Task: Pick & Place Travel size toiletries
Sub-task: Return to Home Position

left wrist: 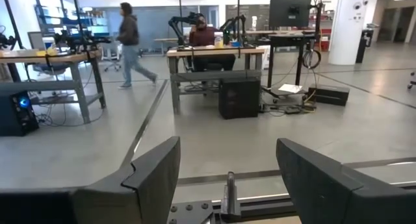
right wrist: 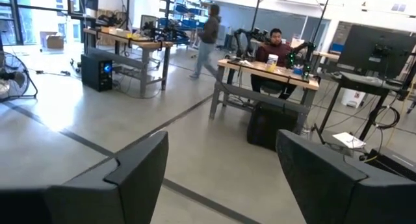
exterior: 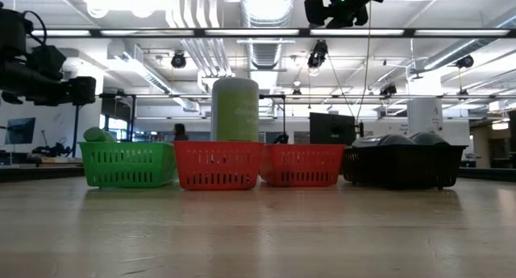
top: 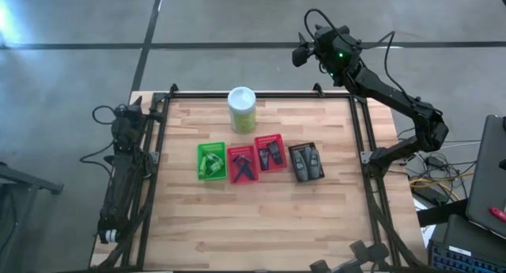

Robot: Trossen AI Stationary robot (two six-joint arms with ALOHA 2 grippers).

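The travel size toiletries lie in four small baskets in a row at mid-table. Green tubes fill the green basket. Thin black razors lie in a red basket, and black flat tubes in the second red one. Dark grey bottles sit in the dark basket. My left gripper is open with nothing between its fingers, at the table's far left corner. My right gripper is open too, raised high beyond the far right corner.
A tall pale-green canister with a white lid stands just behind the baskets. A black frame rail runs around the table. Bare wood lies in front of the baskets. People are in the room beyond the table.
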